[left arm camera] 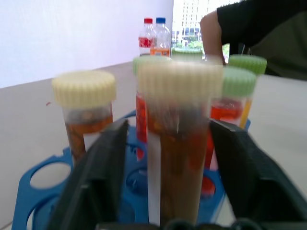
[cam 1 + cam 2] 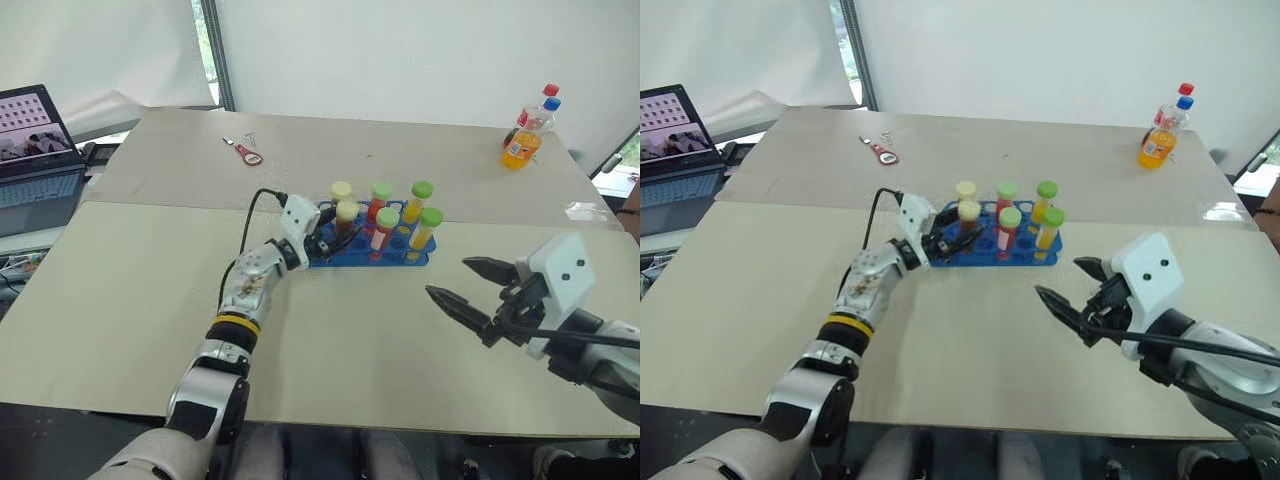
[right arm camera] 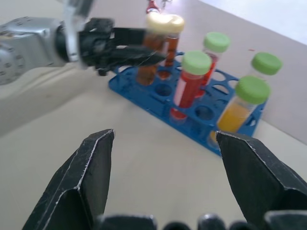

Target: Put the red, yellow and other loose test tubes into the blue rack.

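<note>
Reaching left end effector point(image 2: 958, 240) flanks tube point(image 1: 178, 143) in rack point(image 2: 1020, 255)

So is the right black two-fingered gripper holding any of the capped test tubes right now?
No, the right gripper hangs open and empty over the table, apart from the blue plastic rack where the capped tubes stand.

I count six capped test tubes, two with cream caps point(image 2: 342, 189) and four with green caps point(image 2: 422, 189), one blue rack point(image 2: 372, 252), two soda bottles point(image 2: 528, 130), one laptop point(image 2: 38, 160) and one red-handled tool point(image 2: 246, 152).
</note>
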`<action>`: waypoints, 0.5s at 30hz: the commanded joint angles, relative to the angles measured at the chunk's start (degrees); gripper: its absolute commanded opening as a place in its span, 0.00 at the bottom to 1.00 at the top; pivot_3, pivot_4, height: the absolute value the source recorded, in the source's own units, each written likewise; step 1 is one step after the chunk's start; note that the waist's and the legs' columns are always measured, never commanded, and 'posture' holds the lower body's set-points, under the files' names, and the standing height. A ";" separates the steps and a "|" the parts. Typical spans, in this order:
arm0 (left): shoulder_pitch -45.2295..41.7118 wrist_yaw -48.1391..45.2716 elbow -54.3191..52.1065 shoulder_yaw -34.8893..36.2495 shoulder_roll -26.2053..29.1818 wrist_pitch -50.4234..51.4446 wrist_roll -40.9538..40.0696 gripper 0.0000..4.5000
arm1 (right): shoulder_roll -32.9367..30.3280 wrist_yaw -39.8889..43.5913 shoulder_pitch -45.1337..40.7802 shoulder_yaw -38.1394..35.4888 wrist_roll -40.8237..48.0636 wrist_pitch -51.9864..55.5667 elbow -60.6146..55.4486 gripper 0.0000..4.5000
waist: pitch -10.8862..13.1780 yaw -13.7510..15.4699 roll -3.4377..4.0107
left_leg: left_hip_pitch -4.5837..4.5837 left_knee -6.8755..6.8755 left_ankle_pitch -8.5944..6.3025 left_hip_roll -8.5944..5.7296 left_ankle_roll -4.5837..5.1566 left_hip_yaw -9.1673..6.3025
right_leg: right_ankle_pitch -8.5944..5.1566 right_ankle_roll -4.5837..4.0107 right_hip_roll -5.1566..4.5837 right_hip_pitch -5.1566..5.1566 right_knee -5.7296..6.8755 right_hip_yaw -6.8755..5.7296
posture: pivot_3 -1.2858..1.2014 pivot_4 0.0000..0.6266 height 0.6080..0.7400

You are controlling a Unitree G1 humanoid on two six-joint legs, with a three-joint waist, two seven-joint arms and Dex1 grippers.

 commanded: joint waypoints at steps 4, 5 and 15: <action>4.49 -4.56 -13.10 -0.58 6.27 2.53 -1.16 1.00 | -3.75 9.94 -2.28 -2.28 -6.20 -3.97 5.80 0.99 | 0.00 -0.01 0.00 | -0.01 0.01 0.00 -0.01 0.00 0.00 | 0.00 0.00 -0.02 0.00 0.00 0.00 | 0.52 0.24 1.00; 5.37 -5.47 -15.31 -0.50 7.97 3.59 -1.39 1.00 | -4.85 12.13 -2.51 -2.22 -8.20 -5.03 7.01 0.99 | -0.01 -0.19 0.02 | -0.01 0.01 0.00 0.00 0.00 0.01 | 0.00 0.00 -0.02 -0.01 0.01 0.01 | 0.52 0.24 1.00; 13.12 -14.92 -34.66 1.34 34.08 23.09 -1.32 1.00 | -13.51 38.39 -3.17 -4.58 -20.07 -16.97 24.06 0.99 | -0.05 -0.38 0.11 | 0.07 -0.03 0.00 0.20 0.00 0.07 | 0.00 -0.01 0.05 0.00 -0.02 0.00 | 0.52 0.24 1.00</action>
